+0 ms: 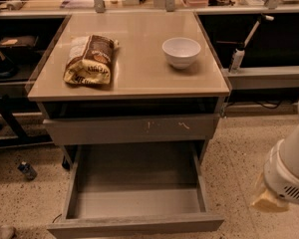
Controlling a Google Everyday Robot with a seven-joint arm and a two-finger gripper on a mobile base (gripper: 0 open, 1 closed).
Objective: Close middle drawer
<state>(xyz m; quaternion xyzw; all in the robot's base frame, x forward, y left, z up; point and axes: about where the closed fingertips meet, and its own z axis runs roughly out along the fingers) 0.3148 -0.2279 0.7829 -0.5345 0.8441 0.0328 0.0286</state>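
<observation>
Currently the middle drawer stands pulled far out of the grey cabinet, low in my view, with its plain front panel nearest the camera. Above it, the scratched drawer front sits under a dark gap below the bench top. On the bench: a brown-and-yellow snack bag lying at the left, a white bowl upright at the right, the two well apart. The end effector hangs at the lower right edge over the speckled floor, to the right of the drawer and not touching it, mostly hidden by the white arm housing. It is closed; I cannot tell whether it is holding anything. A small bottle lies on the floor, left of the cabinet.
</observation>
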